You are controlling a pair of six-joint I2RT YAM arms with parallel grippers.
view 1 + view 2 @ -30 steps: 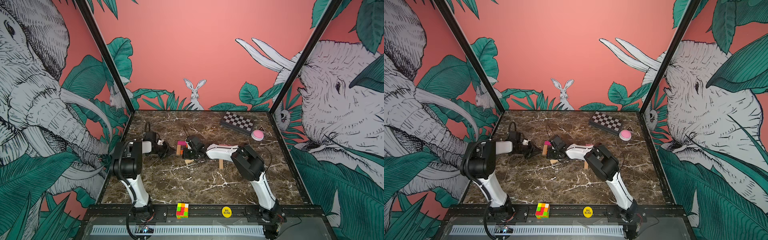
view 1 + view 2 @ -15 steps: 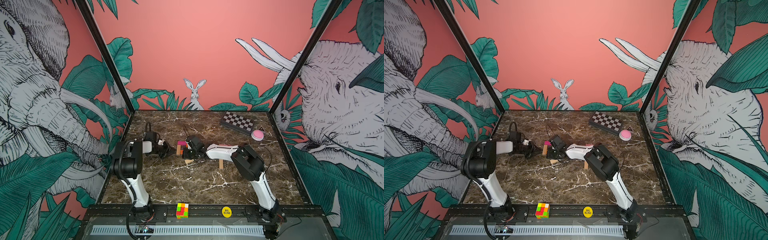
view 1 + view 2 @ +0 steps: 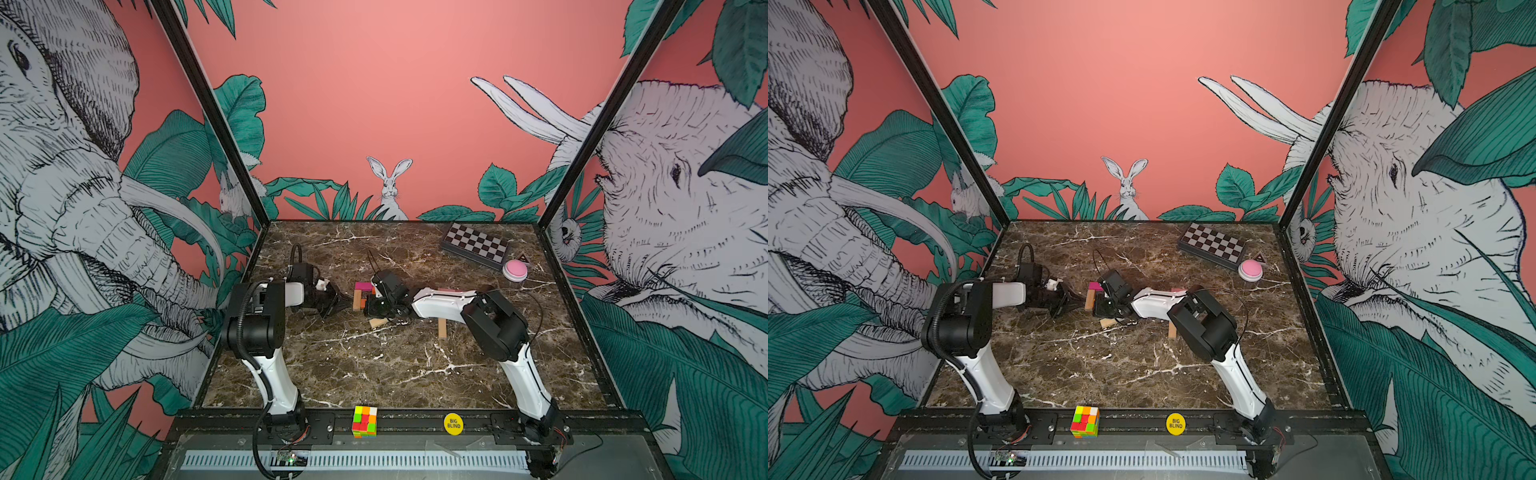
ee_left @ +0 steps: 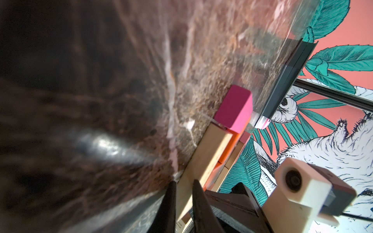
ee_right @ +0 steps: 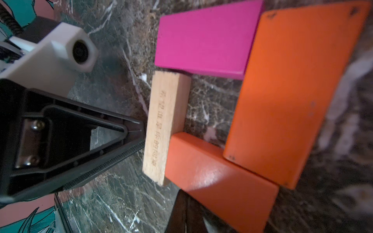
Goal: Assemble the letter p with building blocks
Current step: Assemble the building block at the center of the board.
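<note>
On the marble table (image 3: 374, 374), a magenta block (image 5: 203, 40), an orange block (image 5: 292, 90), a second orange block (image 5: 218, 177) and a tan block (image 5: 165, 125) lie flat in a square ring. The left gripper (image 4: 183, 184) has its narrowly parted fingers (image 4: 199, 201) against the tan block, grip unclear. The right gripper (image 5: 186, 213) is pinched closed and empty.

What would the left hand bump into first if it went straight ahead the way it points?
The tan wooden block lying flat: the left hand points at its long edge, tip right beside it. Whether they already touch is unclear.
</note>
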